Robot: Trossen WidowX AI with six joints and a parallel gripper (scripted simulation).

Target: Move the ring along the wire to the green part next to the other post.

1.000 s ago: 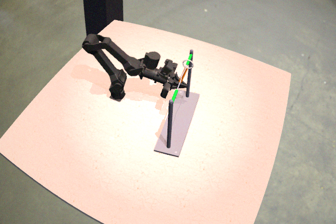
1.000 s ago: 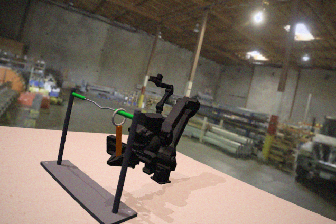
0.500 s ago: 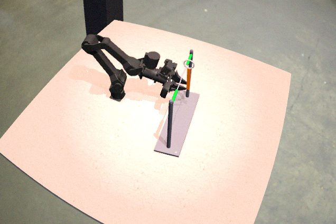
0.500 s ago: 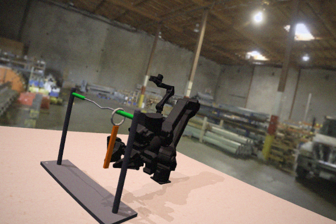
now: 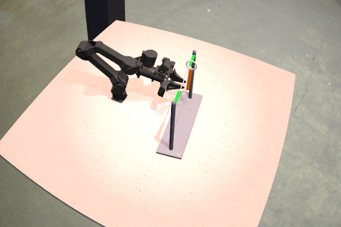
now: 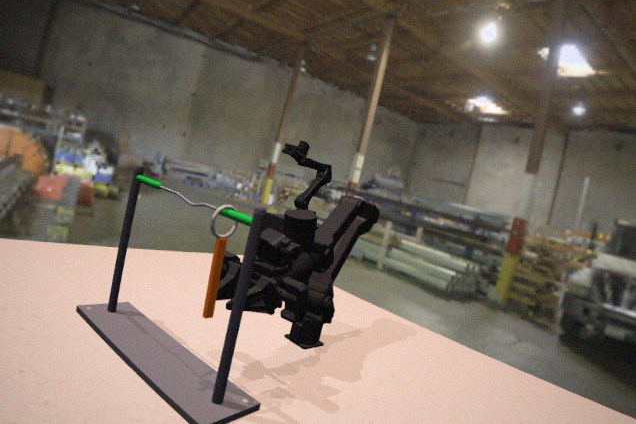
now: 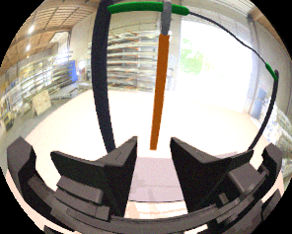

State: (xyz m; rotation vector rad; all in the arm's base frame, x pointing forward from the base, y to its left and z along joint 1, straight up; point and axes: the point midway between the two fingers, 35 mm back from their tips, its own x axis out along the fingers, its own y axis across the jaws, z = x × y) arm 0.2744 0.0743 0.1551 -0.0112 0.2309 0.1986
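I am seeing a base plate (image 5: 190, 114) lying on the table (image 5: 82, 146) with a post (image 5: 172, 125) standing at each end. The wire (image 6: 190, 199) is running between their tops. The ring (image 5: 191, 64) is hanging by the far post (image 5: 192, 75), handle (image 5: 189, 80) dangling. The gripper (image 5: 179, 82) is sitting just beside the handle, apart from it.
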